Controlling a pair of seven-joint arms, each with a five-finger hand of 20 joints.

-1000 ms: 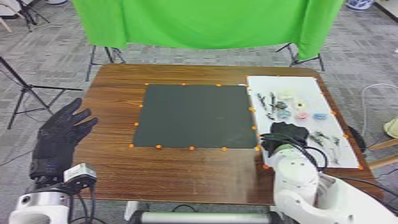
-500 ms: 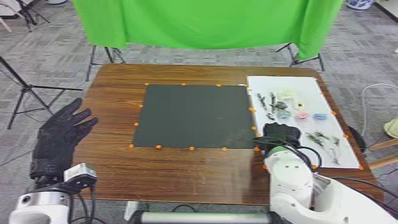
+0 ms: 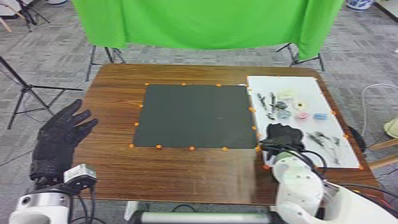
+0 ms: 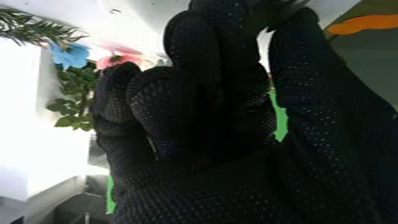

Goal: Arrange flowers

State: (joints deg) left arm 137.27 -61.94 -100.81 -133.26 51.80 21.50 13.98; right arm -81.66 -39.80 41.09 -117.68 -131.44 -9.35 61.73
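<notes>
Pink flower is lying nr your R hand, at its 1 o'clock; that hand's closed; whether it's gripping anything, can't tell.

Bright, fairly even light covers the tabletop; in the right wrist view, white glare burns out near a blue flower.

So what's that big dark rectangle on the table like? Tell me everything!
It's a dark greenish-grey mat, wider than it is deep, one plain colour and smooth-looking. It lies flat on the middle of the brown wooden table. Little orange dots run along its edges. The white board with the flowers is right beside it, and the right robot hand is just past its right edge.
</notes>
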